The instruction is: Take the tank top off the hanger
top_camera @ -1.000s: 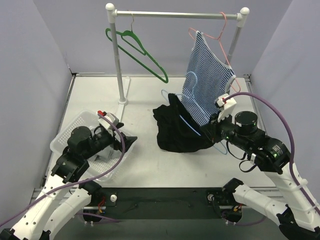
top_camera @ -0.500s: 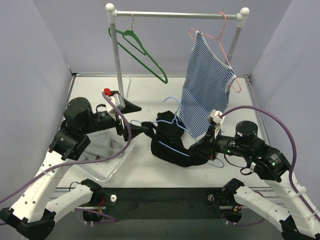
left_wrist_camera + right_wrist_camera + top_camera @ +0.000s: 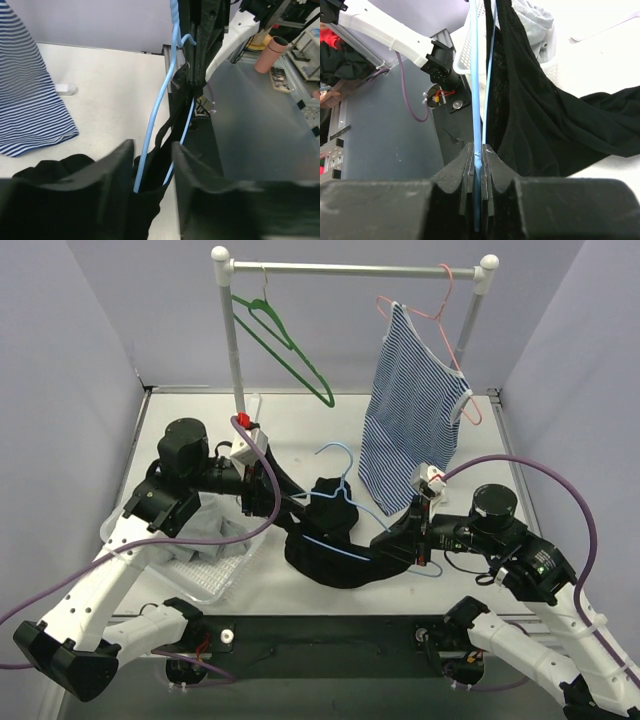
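A black tank top [image 3: 330, 558] hangs on a light blue hanger [image 3: 338, 490], lifted just above the table at centre. My right gripper [image 3: 388, 540] is shut on the hanger's wire [image 3: 475, 75] at its right end, the wire pinched between the pads, with the black fabric [image 3: 530, 115] draped beside it. From the left, my left gripper [image 3: 300, 503] reaches the garment's upper left. In the left wrist view its jaws [image 3: 152, 160] stand narrow around black fabric [image 3: 150, 200] and a blue hanger wire [image 3: 156, 112].
A striped tank top [image 3: 410, 420] hangs on a pink hanger from the rail [image 3: 350, 268] at back right. A bare green hanger [image 3: 285, 345] hangs at back left. A white basket [image 3: 215, 578] with grey clothes sits under my left arm.
My left arm swung from the basket to the black tank top and its jaws narrowed around it. My right gripper pulled the hanger and garment forward and left.
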